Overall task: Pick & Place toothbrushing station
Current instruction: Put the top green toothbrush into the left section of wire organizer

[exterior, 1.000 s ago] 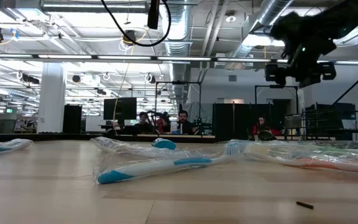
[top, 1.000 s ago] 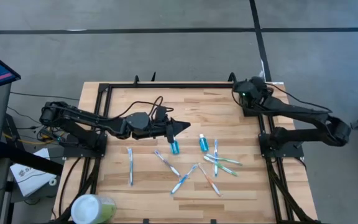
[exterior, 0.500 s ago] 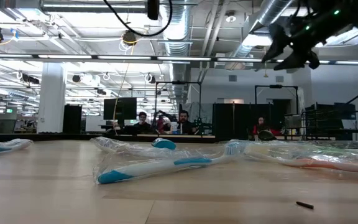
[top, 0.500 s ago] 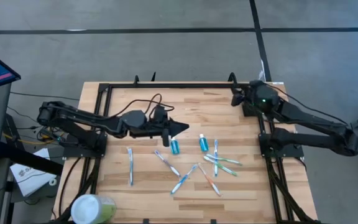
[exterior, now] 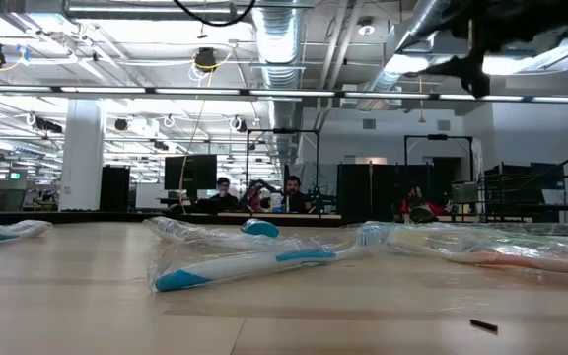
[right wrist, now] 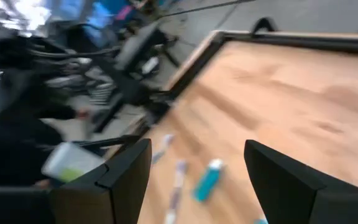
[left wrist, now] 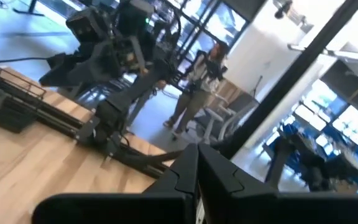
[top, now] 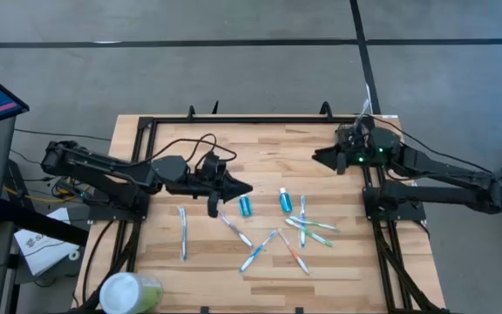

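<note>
The toothbrushing station shows at the table's far right corner. My left gripper [top: 249,186] is shut, holds nothing and points level toward the table's right, above the table's middle left. Its shut fingers [left wrist: 197,171] face my right arm [left wrist: 104,43]. My right gripper [top: 319,157] is open and empty, up by the far right of the table, pointing left. Its fingers [right wrist: 132,165] frame a blue tube [right wrist: 207,180]. Two blue tubes [top: 245,206] [top: 285,201] and several wrapped toothbrushes [top: 260,249] lie on the wood.
A pale-green cup with a white lid [top: 129,292] stands off the table's near left corner. A black frame [top: 234,120] rims the table's far side. Wrapped toothbrushes [exterior: 254,261] lie close in the low view. People sit in the room behind [exterior: 289,192].
My left gripper has drawn back toward the table's left edge, risen a little and rolled, staying shut. My right gripper has swung round from the far right corner until it points left across the table. It has risen toward the top of the low view and stays open.
</note>
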Controlling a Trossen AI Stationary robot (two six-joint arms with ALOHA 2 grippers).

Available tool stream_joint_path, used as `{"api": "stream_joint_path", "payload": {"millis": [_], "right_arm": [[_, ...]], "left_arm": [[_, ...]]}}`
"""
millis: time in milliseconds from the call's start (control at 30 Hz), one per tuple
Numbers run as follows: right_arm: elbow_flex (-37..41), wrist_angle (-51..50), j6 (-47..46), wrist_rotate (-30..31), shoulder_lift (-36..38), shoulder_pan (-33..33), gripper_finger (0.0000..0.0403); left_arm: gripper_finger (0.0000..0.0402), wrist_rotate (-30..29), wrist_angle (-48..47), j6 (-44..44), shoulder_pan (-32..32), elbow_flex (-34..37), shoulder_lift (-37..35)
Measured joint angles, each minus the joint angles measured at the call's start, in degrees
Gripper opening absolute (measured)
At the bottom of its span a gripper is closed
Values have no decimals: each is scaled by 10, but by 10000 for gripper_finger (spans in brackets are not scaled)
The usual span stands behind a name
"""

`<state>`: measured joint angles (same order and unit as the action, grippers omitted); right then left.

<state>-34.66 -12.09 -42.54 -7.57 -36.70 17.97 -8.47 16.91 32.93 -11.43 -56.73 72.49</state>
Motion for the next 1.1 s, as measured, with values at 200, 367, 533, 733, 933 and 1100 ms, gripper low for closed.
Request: {"api": "stream_joint_path", "payload": {"millis": [200,367,533,733,933,1100], "right_arm": [[-29,13,-52,-4,-1,-86,248],[-70,19,-94,-7,-2,-160,248],[-117,19,-122,-8,-19,-231,248],[-151,-6,-172,-2,-61,-304,248],[-156,-72,-216,3,-117,-359,248],[-156,-160,-240,18,-176,-392,248]], "left_arm": [[2,20,-18,-12,-21,0,-2],[2,45,-31,-27,-34,0,-2],[2,54,-37,-34,-34,0,-2],[2,53,-63,-45,-34,0,-1],[2,52,-95,-46,-34,0,-1],[2,50,-105,-46,-34,0,-1]]}}
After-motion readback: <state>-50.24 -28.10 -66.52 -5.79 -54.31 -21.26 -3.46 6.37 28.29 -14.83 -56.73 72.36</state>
